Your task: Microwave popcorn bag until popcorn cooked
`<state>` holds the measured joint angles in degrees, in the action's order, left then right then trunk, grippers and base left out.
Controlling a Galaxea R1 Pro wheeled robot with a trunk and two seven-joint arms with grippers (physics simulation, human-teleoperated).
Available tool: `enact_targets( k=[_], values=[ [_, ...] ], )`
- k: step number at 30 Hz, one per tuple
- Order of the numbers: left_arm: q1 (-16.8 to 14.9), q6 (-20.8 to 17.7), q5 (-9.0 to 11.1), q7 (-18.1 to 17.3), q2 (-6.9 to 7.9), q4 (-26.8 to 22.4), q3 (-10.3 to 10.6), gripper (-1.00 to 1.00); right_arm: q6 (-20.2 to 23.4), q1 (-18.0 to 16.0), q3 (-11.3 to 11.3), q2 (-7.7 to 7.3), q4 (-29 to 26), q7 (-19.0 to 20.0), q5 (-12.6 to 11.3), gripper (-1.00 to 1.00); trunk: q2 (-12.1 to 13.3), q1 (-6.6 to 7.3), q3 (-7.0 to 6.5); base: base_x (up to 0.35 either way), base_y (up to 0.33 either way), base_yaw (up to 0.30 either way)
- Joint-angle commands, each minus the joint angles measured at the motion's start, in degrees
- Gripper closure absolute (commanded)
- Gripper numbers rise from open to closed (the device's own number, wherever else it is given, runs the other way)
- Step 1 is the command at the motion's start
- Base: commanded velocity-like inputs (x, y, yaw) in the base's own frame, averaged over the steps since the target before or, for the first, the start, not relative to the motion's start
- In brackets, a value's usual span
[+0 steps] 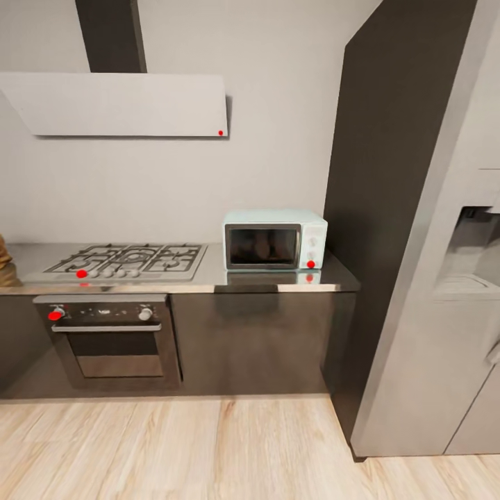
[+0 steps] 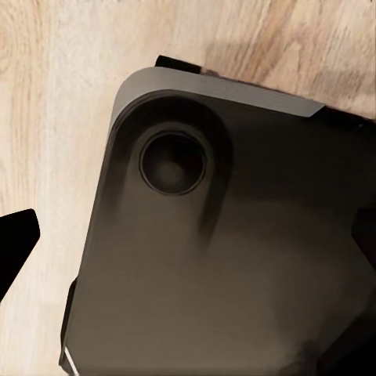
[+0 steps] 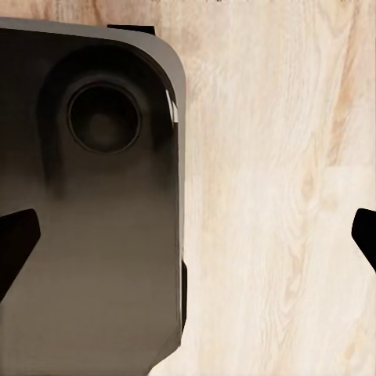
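The pale mint-blue microwave (image 1: 274,239) stands with its door shut at the right end of the glossy grey countertop (image 1: 208,278), against the tall dark cabinet. An orange-brown object (image 1: 4,262), cut off by the head view's left edge, sits on the countertop left of the hob; it looks like the popcorn bag. The popcorn itself is out of view. My left gripper (image 2: 188,243) hangs open over the robot's dark base, its black fingertips (image 2: 16,239) wide apart. My right gripper (image 3: 188,235) is open too, holding nothing, above base and wooden floor.
A steel gas hob (image 1: 128,260) lies left of the microwave, with a black built-in oven (image 1: 111,340) below and a hood (image 1: 118,104) above. A tall dark cabinet (image 1: 389,173) and a grey fridge (image 1: 451,312) stand on the right. Wooden floor (image 1: 208,451) stretches before the cabinets.
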<state>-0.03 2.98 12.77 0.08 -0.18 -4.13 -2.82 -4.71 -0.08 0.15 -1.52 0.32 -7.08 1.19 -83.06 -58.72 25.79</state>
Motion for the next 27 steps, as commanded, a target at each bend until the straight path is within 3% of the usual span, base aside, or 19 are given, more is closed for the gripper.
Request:
enact_targets(
  k=[1, 23, 27],
  values=[
    [0.0, 0.1, 0.1, 0.0, 0.02, 0.0, -0.3, -1.0, -0.2, 0.0, 0.0, -0.02, 0.0, -0.1, 0.1, -1.0, 0.0, -0.01, 0.04, 0.159, 0.0, 0.0],
    [0.0, 0.1, 0.2, 0.0, 0.01, 0.0, -0.2, -1.0, -0.2, 0.0, -0.1, -0.06, 0.0, -0.1, 0.1, -1.0, 0.0, -0.01, 0.04, 0.303, -0.028, 0.0],
    [0.0, 0.1, 0.1, 0.0, 0.0, 0.0, -0.2, -1.0, -0.2, 0.0, -0.2, -0.06, 0.0, -0.2, 0.0, -1.0, 0.0, -0.01, 0.04, 0.096, -0.037, 0.0]
  ],
)
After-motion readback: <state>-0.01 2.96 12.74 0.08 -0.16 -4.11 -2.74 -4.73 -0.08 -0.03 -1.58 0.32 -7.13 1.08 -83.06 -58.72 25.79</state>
